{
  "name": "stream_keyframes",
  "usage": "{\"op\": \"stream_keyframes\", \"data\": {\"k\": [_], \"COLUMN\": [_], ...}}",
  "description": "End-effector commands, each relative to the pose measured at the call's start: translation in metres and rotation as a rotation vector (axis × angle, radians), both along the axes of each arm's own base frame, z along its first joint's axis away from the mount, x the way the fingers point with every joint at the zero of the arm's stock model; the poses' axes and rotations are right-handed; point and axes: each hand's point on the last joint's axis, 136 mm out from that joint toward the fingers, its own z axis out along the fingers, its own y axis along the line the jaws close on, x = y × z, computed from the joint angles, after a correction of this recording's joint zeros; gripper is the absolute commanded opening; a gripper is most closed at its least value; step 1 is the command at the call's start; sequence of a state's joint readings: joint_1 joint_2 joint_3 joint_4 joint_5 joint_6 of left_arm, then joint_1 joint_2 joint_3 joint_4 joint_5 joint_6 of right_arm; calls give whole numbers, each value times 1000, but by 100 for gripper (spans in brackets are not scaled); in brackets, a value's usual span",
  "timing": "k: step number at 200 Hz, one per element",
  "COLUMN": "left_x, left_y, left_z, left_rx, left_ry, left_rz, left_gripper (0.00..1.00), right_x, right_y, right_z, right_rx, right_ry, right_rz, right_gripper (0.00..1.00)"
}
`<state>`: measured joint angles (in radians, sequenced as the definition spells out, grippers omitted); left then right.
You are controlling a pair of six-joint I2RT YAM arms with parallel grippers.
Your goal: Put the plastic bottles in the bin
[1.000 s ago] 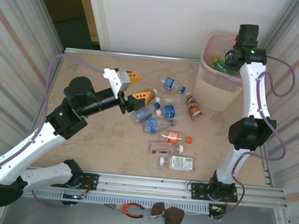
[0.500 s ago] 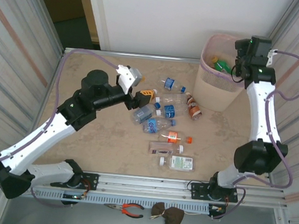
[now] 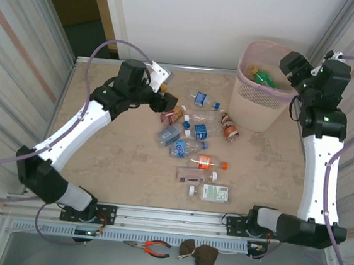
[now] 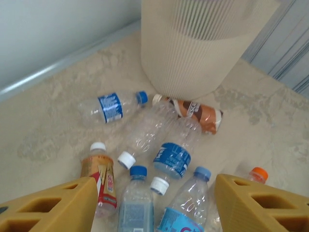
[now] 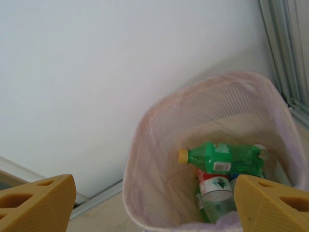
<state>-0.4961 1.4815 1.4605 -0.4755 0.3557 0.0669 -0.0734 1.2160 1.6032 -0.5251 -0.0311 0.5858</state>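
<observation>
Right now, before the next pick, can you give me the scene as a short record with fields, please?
bin: pale pink slatted bin, upright, far right of the table
inside bin: green bottle with a yellowish cap, lying on other bottles
loose bottles: about ten, lying in a cluster left of the bin
nearest to bin: brown bottle, by its base
left gripper: open, empty, above the cluster
right gripper: open, empty, raised by the bin's rim
</observation>
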Motion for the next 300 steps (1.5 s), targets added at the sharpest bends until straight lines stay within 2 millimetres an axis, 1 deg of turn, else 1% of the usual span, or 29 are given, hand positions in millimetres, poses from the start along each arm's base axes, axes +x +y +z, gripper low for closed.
{"op": "stream_keyframes", "data": {"k": [1, 40, 63, 103, 131, 166, 175, 176, 178, 206, 225, 251, 300], "left_x": [4, 31, 46, 65, 73, 79, 81, 81, 81, 82, 82, 82, 80], "left_y": [4, 10, 13, 13, 8, 7, 7, 7, 8, 8, 10, 10, 6], "left_z": [-17, -50, -69, -106, -134, -169, -170, -178, -184, -210, -223, -234, -245], "left_rx": [7, -21, -37, -43, -38, -20, -18, -13, -8, 12, 22, 30, 28], "left_ry": [121, 270, 333, 434, 510, 588, 588, 603, 615, 660, 684, 697, 717], "left_rz": [-41, -43, -42, -42, -45, -20, -15, -12, -9, 2, 10, 17, 11], "left_gripper": [65, 64, 66, 70, 73, 76, 77, 77, 77, 78, 78, 78, 77], "right_x": [-18, -40, -47, -55, -57, -60, -60, -60, -61, -60, -60, -60, -58], "right_y": [-1, -6, -5, -5, -5, -4, -4, -4, -4, -4, -4, -4, -3], "right_z": [-14, -20, -23, -19, -19, -19, -19, -19, -18, -21, -21, -23, -25], "right_rx": [-101, -114, -106, -96, -93, -89, -87, -87, -86, -84, -83, -81, -73], "right_ry": [51, 54, 61, 48, 46, 44, 44, 43, 43, 48, 49, 50, 53], "right_rz": [18, -10, -11, -15, -17, -19, -19, -18, -19, -18, -17, -16, -14], "right_gripper": [84, 87, 87, 87, 87, 87, 87, 87, 87, 87, 87, 87, 87]}}
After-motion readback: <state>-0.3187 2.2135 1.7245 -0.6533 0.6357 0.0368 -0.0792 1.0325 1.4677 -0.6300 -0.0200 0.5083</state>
